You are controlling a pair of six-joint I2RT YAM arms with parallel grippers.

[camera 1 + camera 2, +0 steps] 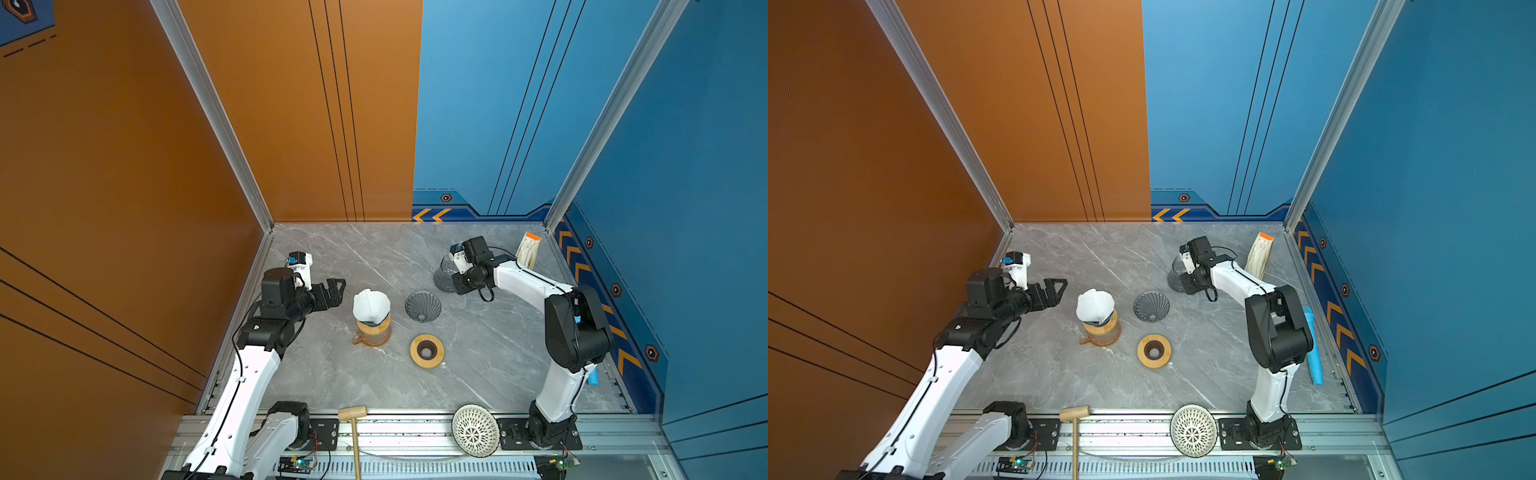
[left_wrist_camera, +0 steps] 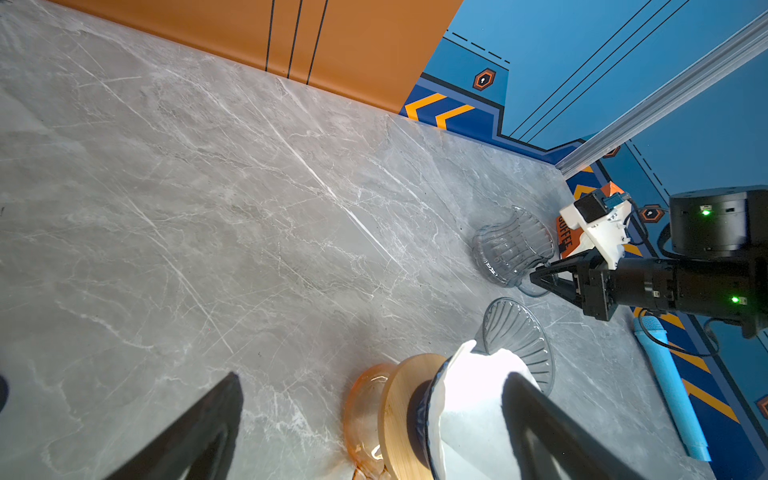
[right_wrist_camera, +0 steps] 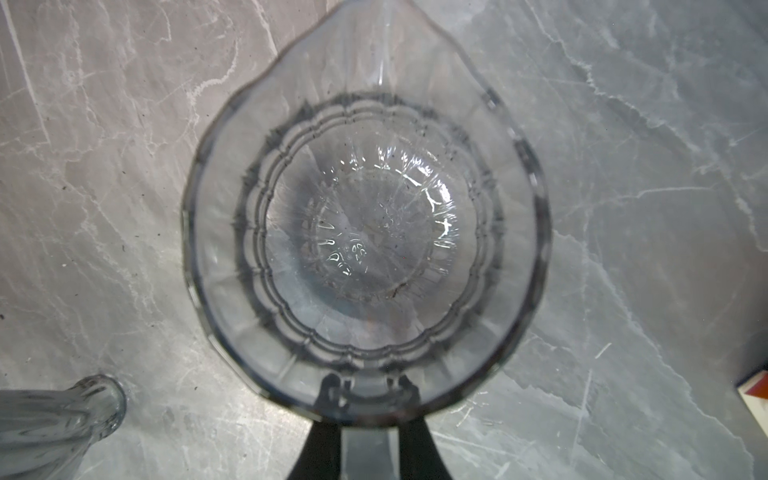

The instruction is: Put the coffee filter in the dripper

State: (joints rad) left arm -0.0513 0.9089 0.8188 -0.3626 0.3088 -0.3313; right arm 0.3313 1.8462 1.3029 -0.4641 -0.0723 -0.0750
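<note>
The white coffee filter [image 1: 371, 305] [image 2: 469, 399] sits open inside a dark blue dripper [image 2: 419, 411] that rests on a wooden collar over an amber glass carafe [image 1: 372, 334]. My left gripper [image 1: 340, 294] [image 2: 372, 376] hangs open just left of it, with nothing between its fingers. A second, grey ribbed glass dripper [image 1: 423, 306] stands empty on the table to the right. At the back right, my right gripper [image 1: 455, 282] [image 3: 369, 386] is shut on the handle of a clear grey glass jug [image 3: 365, 216] [image 1: 444, 276].
A wooden ring [image 1: 427, 350] with a dark centre lies in front of the grey dripper. A filter pack [image 1: 528, 249] leans at the back right corner and a blue tube [image 1: 1313, 345] lies along the right wall. A wooden mallet [image 1: 353, 432] and a white woven bowl [image 1: 475, 430] rest on the front rail.
</note>
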